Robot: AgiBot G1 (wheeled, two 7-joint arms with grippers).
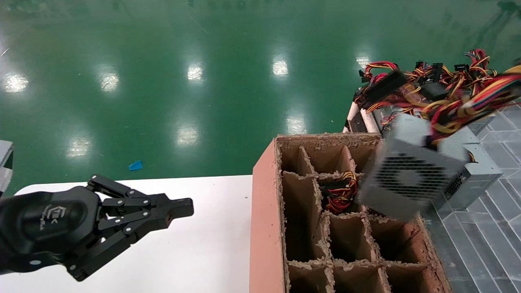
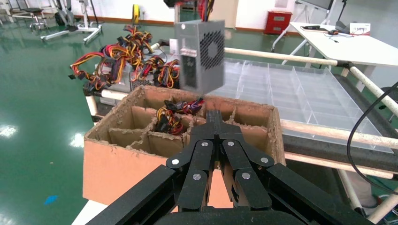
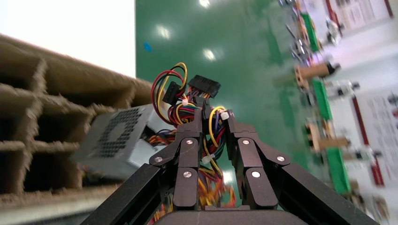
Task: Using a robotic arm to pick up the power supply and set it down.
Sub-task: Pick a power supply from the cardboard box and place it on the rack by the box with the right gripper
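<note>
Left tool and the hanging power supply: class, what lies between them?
In the head view, bare white table, then the cardboard divider box, separates the left tool from the power supply, which the right tool holds by its wires.

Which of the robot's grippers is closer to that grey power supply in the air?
Right: the right gripper grips the power supply wires. The left gripper hangs away over the white table.
</note>
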